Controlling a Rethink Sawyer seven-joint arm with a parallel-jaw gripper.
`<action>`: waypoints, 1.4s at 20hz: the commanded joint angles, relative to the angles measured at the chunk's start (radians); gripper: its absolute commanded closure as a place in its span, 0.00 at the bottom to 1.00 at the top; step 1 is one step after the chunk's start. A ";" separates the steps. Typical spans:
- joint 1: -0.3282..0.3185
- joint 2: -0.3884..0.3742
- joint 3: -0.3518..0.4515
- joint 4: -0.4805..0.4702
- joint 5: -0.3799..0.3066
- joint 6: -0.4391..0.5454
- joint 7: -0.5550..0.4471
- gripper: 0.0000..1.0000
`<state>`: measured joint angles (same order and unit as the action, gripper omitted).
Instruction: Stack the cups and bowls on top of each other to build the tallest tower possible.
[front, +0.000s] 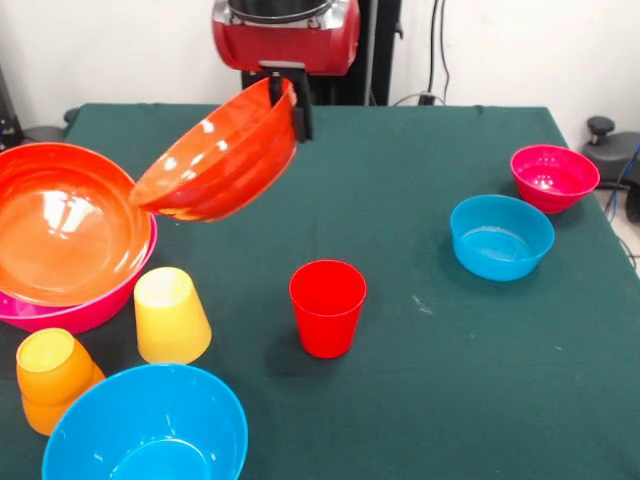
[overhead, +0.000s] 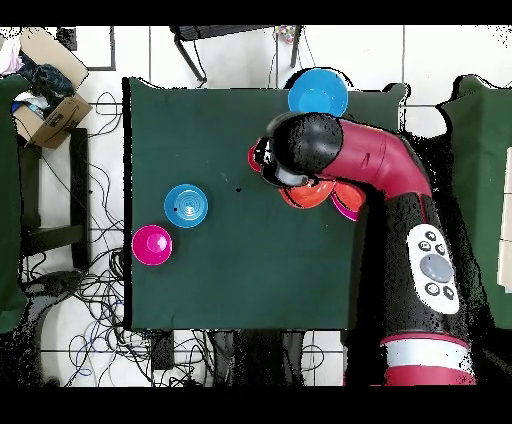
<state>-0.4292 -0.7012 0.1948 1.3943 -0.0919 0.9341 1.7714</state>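
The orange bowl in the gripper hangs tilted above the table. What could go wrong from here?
1. The gripper pinches the orange bowl only by its rim, so the bowl may slip or swing.
2. It hangs close to the second orange bowl, nested in the pink bowl; a low pass could knock that pair.
3. Released tilted, it may roll off instead of settling.

Orange-red bowl (front: 222, 155), red cup (front: 327, 306)

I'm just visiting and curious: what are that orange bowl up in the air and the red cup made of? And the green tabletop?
The lifted orange bowl, held at its rim by the pincer, looks like glossy plastic: bright glints on smooth, evenly coloured walls. The red cup seems plastic too, smooth with a softer sheen. The green table cover looks like matte cloth or felt, without reflections, though I cannot be sure.
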 joint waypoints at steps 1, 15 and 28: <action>0.000 0.082 0.029 -0.136 -0.138 0.084 -0.139 1.00; -0.047 0.146 -0.057 -0.223 -0.336 0.094 -0.149 1.00; 0.010 0.317 -0.200 -0.460 -0.359 0.060 0.184 1.00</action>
<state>-0.4606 -0.5029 0.0331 1.1012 -0.3923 0.9350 1.7714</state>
